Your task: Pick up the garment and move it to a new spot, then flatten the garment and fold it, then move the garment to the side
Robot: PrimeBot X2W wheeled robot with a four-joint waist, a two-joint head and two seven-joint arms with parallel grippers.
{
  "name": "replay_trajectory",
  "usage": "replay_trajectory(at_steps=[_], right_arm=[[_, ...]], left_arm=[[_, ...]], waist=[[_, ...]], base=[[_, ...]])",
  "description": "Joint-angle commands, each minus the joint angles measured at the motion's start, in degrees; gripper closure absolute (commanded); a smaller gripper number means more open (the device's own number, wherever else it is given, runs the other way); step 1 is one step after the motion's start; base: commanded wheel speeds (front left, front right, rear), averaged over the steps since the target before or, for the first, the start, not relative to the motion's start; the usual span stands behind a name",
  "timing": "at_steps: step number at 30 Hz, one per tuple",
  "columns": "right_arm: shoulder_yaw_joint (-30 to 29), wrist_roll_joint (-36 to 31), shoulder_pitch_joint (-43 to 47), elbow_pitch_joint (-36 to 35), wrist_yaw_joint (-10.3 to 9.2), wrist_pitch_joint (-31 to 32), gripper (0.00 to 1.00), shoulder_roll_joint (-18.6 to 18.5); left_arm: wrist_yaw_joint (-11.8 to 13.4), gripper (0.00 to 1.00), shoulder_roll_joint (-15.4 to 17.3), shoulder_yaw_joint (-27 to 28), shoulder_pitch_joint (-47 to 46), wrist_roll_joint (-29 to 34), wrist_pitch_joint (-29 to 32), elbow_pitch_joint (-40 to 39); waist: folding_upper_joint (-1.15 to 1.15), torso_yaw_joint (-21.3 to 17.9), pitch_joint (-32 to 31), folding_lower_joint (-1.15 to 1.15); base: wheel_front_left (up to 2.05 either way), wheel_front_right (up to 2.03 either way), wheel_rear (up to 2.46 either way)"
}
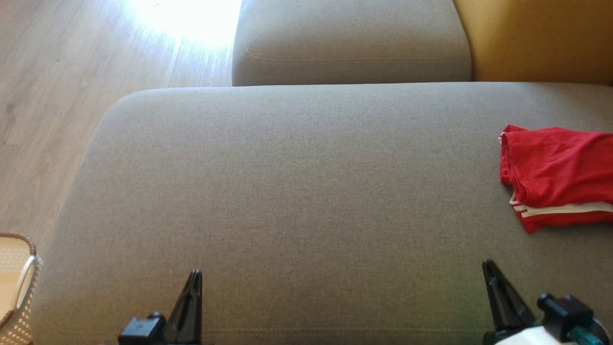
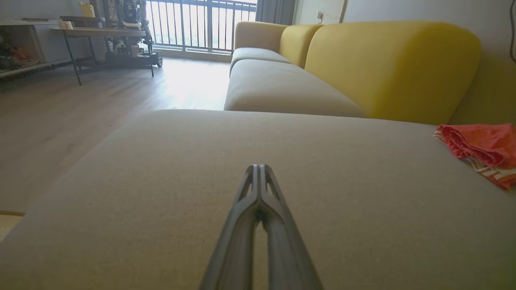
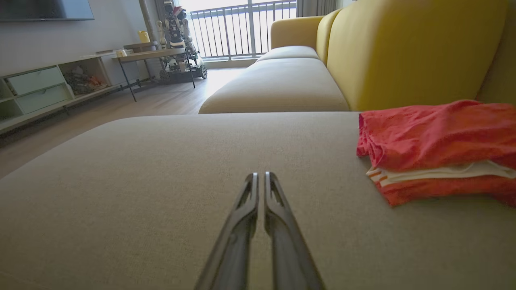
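The garment point(image 1: 558, 172) is red with white stripes and lies folded in a small stack at the right edge of the grey sofa seat point(image 1: 287, 191). It also shows at the right of the left wrist view point(image 2: 483, 147) and the right wrist view point(image 3: 435, 137). My left gripper point(image 1: 195, 274) hovers over the seat's front edge, far left of the garment. Its fingers are pressed together and empty point(image 2: 258, 167). My right gripper point(image 1: 487, 264) is near the front edge, below and left of the garment. Its fingers stand almost together with nothing between them point(image 3: 261, 175).
A second grey seat cushion point(image 1: 349, 38) lies beyond the first, with a yellow backrest point(image 1: 536, 38) at the far right. Wooden floor point(image 1: 57, 96) runs along the left. A woven basket point(image 1: 17, 287) stands at the lower left. A table point(image 3: 153, 54) and shelves stand across the room.
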Motion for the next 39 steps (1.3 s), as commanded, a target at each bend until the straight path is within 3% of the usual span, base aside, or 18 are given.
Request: replay_trajectory(at_steps=[1,39], right_arm=[[-0.10,1.27,-0.49,-0.67,0.00,0.32,1.00,-0.02],[-0.47,27.55,-5.48,1.34,-0.01,6.65,1.00,-0.26]], left_arm=[[-0.01,1.00,0.02,0.10,-0.42,-1.27,0.11,-1.00],[-2.63,1.00,1.31,4.04,-6.46,-28.44,5.15,3.04]], waist=[[0.00,-0.07,0.07,0.00],[0.00,-1.45,1.40,0.00]], base=[[0.00,0.00,0.00],[0.00,0.00,0.00]])
